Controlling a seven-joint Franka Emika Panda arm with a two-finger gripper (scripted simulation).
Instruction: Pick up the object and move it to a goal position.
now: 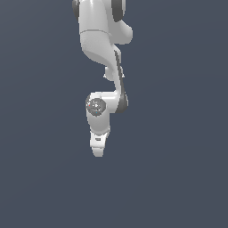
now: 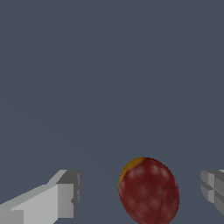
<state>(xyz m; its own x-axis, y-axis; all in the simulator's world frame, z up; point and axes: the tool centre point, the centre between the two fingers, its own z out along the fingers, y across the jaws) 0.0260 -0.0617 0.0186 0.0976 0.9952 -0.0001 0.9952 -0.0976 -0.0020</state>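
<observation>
Wrist view: we note the pincer [image 2: 140, 192] released, fingers [image 2: 61, 197] straddling the red object [image 2: 148, 190] without contact, presumably aligned to clench.

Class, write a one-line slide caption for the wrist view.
Open tool straddling a small dark red, pale-speckled oval object with a yellow patch, above a plain grey-blue floor.

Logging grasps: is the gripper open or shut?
Open: the gripper has gaps between both fingers and the red object.
</observation>
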